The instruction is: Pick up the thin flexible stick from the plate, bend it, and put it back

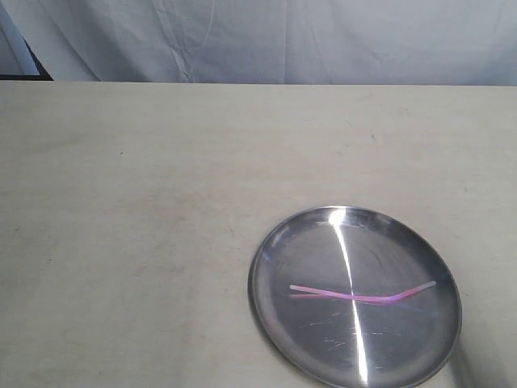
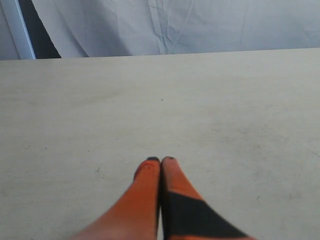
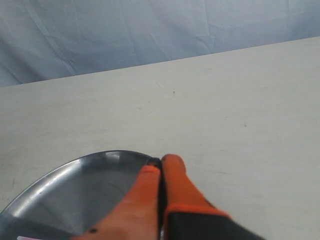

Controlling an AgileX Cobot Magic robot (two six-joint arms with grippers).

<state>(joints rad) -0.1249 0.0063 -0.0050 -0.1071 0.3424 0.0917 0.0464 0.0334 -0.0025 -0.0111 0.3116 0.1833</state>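
left gripper [image 2: 160, 160] pinched closed, empty, over the table [image 2: 100, 110]; right gripper [image 3: 161, 161] closed, empty, raised short of the plate; kinked stick [image 1: 355, 297] lies across it.

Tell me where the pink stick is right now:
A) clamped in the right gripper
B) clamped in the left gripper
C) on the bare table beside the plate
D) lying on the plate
D: the pink stick lies slightly kinked across the inside of the plate, both ends within the rim.
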